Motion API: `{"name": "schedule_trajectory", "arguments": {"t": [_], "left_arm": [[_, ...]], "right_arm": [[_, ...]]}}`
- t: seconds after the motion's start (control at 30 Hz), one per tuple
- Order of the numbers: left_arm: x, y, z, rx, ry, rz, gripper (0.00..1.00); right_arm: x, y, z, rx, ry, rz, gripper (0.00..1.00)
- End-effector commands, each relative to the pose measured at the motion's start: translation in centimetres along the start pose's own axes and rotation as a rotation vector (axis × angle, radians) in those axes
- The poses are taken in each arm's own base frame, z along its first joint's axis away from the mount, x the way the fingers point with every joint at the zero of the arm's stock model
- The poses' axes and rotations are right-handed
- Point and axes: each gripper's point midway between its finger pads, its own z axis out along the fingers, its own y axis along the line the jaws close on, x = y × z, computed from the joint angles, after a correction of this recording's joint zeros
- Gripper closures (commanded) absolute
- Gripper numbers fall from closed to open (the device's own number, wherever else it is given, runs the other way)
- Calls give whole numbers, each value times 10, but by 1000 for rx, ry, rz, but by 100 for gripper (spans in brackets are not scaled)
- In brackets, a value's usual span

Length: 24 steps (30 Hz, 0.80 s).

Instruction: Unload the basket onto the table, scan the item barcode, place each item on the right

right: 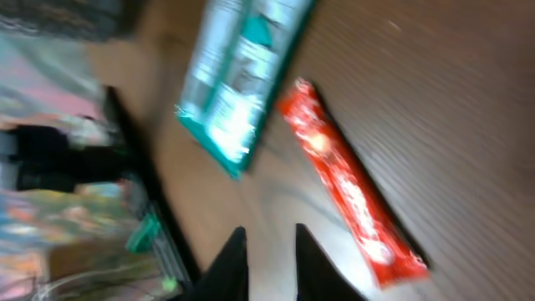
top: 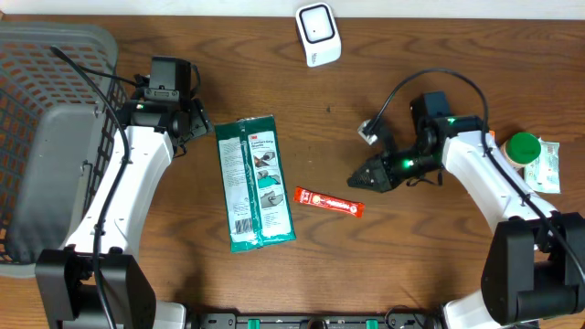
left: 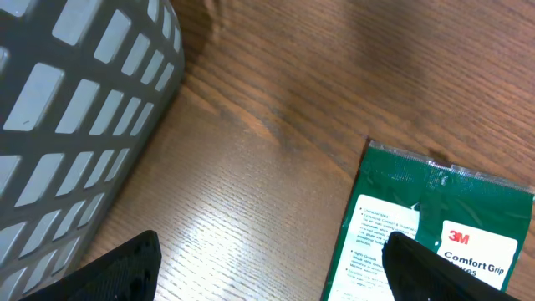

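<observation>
My right pincer (right: 269,259) stands slightly parted and empty, near the red bar packet (right: 347,188) lying mid-desk beside the green pack (top: 254,183); my left pincer (left: 267,267) gapes wide, empty, by the basket (left: 75,125) at the desk's left edge

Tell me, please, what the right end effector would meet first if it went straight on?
Likely the red packet, lying just ahead; the green pack lies beyond it. Height above them is unclear.
</observation>
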Motion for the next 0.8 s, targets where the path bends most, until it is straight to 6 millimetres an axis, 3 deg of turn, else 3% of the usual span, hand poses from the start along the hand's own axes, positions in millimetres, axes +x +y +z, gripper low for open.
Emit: {"name": "schedule_trajectory", "arguments": {"t": [0.0, 0.1, 0.37, 0.53, 0.77], "left_arm": [[-2, 2, -1, -14, -9, 10, 15], [-2, 2, -1, -14, -9, 10, 15], [-2, 2, -1, -14, -9, 10, 15], [-2, 2, -1, -14, -9, 10, 15], [-2, 2, -1, -14, -9, 10, 15]], "right_arm": [[14, -13, 17, 155, 104, 0, 72], [23, -11, 34, 277, 196, -83, 62], [38, -23, 47, 744, 355, -270, 61], [47, -23, 63, 851, 375, -402, 65], [49, -50, 72, 1000, 294, -489, 63]]}}
